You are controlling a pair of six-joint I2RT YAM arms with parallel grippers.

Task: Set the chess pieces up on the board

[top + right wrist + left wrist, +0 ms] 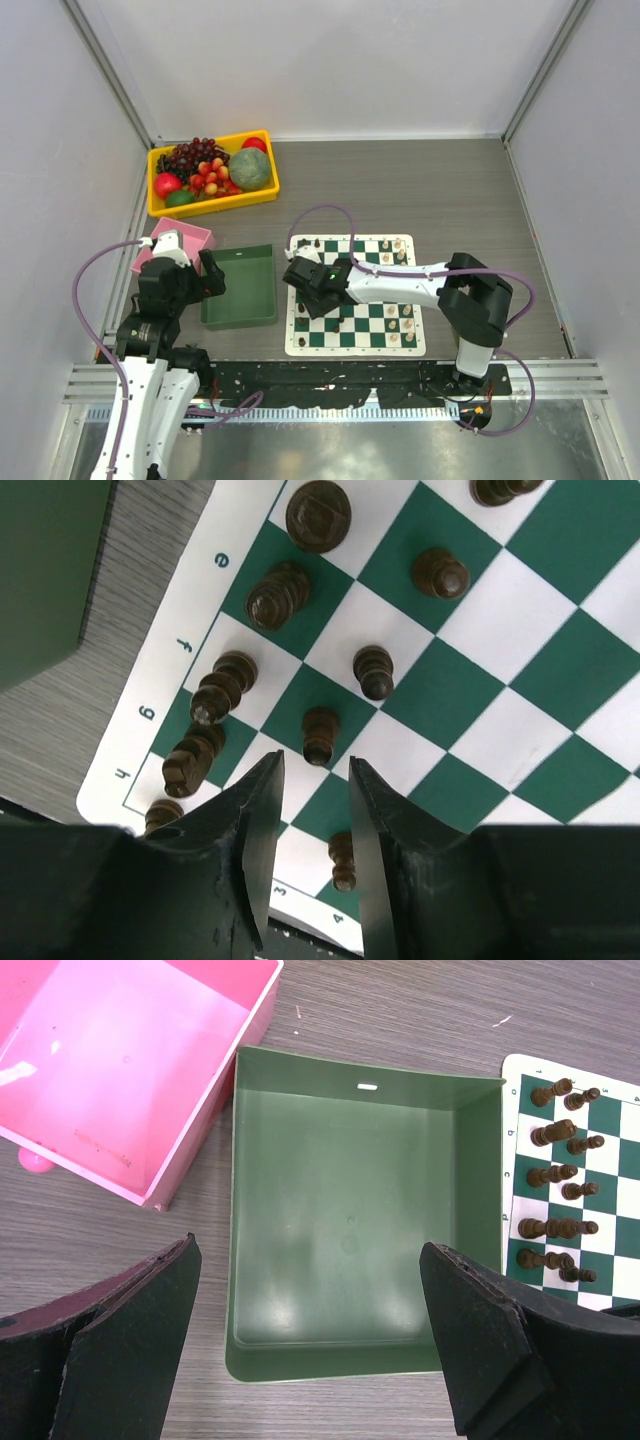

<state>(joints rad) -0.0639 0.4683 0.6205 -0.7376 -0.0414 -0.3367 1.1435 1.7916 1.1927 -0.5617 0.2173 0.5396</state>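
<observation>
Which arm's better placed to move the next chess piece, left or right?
Right: the right gripper hangs open over the board, beside a dark pawn. The left gripper sits open above the green tray, off the board.

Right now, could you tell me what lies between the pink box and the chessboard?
The green tray sits between them, clearest in the top external view.

Bright even overhead light, soft shadows, mild glare on pink tray (130, 1070), near fingers (262, 840) blurred

White walls (350, 60), grey wood-grain table (480, 190)
</observation>
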